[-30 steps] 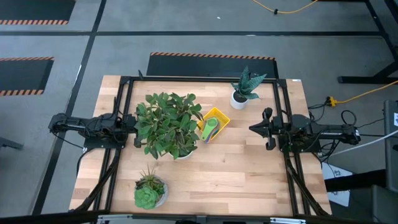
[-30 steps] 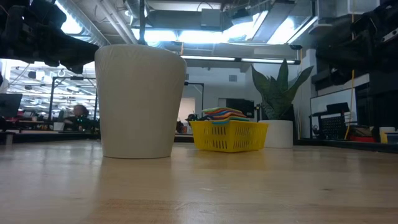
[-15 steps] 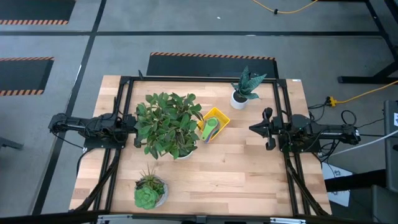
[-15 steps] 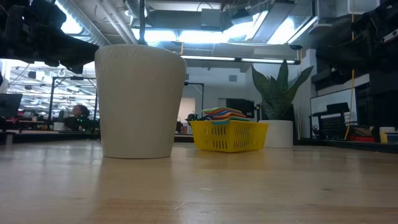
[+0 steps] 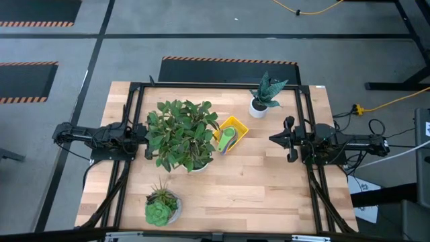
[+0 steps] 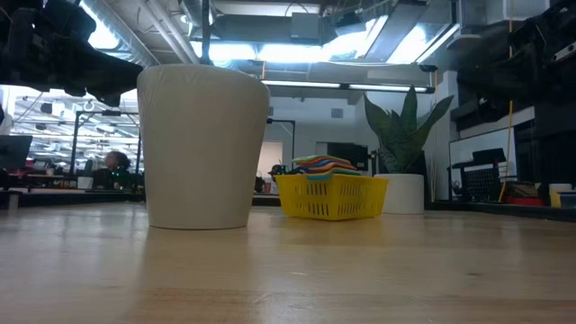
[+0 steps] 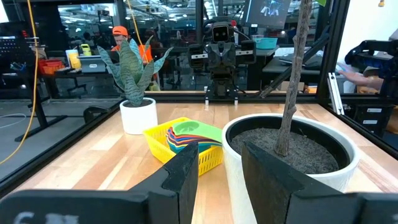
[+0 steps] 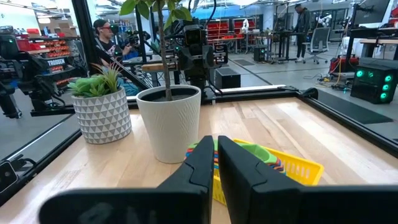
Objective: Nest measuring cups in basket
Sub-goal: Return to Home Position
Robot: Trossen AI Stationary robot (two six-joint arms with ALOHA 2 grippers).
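Pale wooden butcher-block surface [image 5: 255, 191] carries everything. The small shallow bright-yellow plastic basket [image 5: 237, 124] sits approx. mid-surface & is the ref. pt.

- Big leafy green plant in a white textured pot [image 5: 180, 134]: just beside the basket on the left arm's side, leaves reaching its rim.
- The left hand [image 7: 221, 152]: beyond that plant from the basket, fingers apart w/ a clear gap, holding nothing.
- The right hand [image 5: 272, 138]: opposite side of the basket, near but not touching, aimed at it. Fingers together w/ only a sliver b/w them, empty.
- Spiky snake plant in a small white pot [image 5: 261, 101]: near the basket, twd the surface's far edge.
- Green succulent in a grey-white patterned pot [image 5: 161, 208]: well apart from the basket, twd the near edge, left-arm side.
- Nested plastic measuring cups [image 5: 226, 140]: inside the basket, green one on top, orange, blue & yellow layers under it. Stack pokes above the rim.
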